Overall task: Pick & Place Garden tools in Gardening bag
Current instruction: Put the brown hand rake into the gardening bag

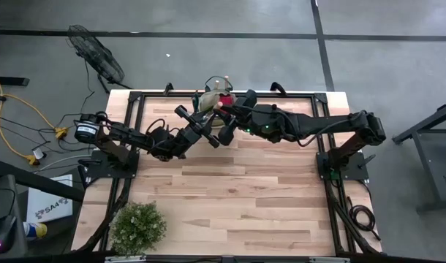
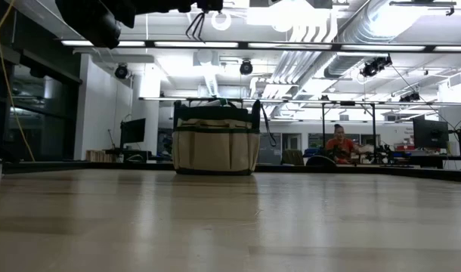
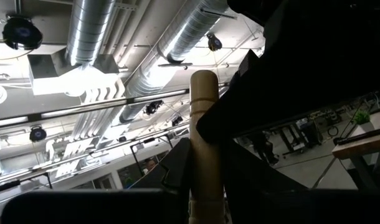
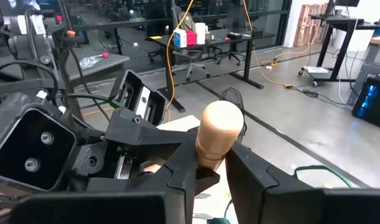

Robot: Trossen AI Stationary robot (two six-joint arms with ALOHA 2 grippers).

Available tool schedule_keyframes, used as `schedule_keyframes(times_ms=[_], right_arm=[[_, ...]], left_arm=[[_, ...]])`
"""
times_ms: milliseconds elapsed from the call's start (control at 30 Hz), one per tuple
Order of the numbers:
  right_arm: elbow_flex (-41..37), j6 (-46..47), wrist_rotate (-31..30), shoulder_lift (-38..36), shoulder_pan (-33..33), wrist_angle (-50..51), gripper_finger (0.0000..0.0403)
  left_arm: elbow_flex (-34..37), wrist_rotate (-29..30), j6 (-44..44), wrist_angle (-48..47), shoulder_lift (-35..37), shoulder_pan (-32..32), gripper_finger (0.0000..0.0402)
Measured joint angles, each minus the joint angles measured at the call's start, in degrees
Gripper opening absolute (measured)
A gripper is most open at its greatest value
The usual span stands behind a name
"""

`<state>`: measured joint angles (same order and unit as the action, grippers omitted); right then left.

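Note:
The beige gardening bag (image 1: 212, 91) with dark green trim stands on its base at the middle of the table's far edge; it also shows in the low view (image 2: 215, 143). Something red (image 1: 225, 99) shows in its mouth. Both grippers meet high above the table just in front of the bag, on one wooden-handled tool (image 3: 205, 143). My left gripper (image 1: 205, 130) and my right gripper (image 1: 227, 123) are both shut on its handle. The tool's head is hidden in both wrist views. Thin dark wires (image 2: 196, 24) hang at the top of the low view. My left gripper pinches the wooden handle's shaft (image 3: 206, 177) between its two fingers, below the free end. The handle runs on past the fingers, lifted clear of the table. My right gripper pinches the same handle just below its rounded free end (image 4: 216, 158) between its two fingers. The fingers lie across the handle, and the knob (image 4: 221, 124) stands out beyond them.
A bushy green plant (image 1: 137, 228) stands at the table's near left corner. Black frame rails (image 1: 135, 98) run around the table's far and side edges. The wide wooden middle (image 1: 230, 190) lies in front of the arms. A person (image 2: 341, 143) sits far behind the table.

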<state>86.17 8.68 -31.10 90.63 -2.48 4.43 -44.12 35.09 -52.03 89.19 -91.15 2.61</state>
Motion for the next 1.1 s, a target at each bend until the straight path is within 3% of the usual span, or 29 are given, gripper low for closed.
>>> schedule_keyframes(times_ms=[467,1100], right_arm=[[0.0,-2.8,3.2,-0.1,0.1,-1.1,0.0086],[0.0,-6.7,6.7,-0.1,0.4,-3.9,0.0076]], left_arm=[[0.0,-0.2,1.2,0.1,0.1,0.0,0.0060],[0.1,-1.8,2.8,-0.4,0.0,0.0,0.0060]])
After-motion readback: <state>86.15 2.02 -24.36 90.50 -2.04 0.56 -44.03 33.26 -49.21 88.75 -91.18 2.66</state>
